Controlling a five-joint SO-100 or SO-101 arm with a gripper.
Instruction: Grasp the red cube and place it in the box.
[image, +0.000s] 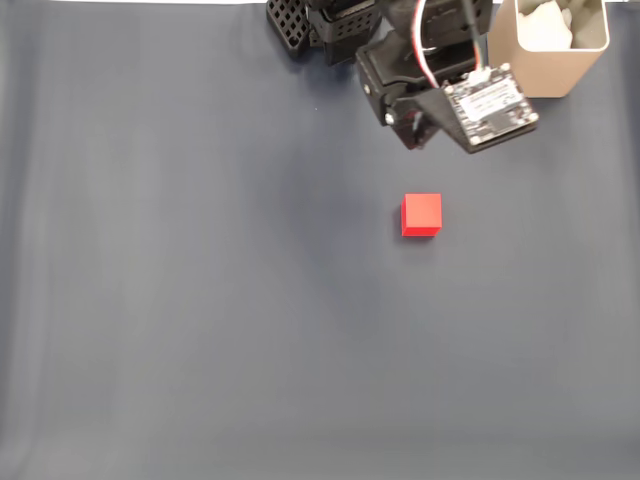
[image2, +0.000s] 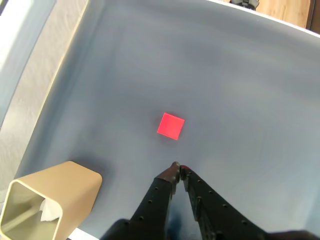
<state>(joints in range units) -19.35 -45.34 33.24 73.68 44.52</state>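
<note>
Lying free on the desk (image: 200, 330), the red cube (image: 421, 215) is not yet grasped. The gripper (image2: 177, 169), fingers nearly together and empty, hangs near it; grasping and carrying to the box (image: 552, 72) are both left.

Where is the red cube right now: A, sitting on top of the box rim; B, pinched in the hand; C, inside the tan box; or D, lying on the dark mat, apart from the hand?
D: the red cube lies alone on the dark mat, with bare mat between it and the shut hand, and away from the box.
</note>
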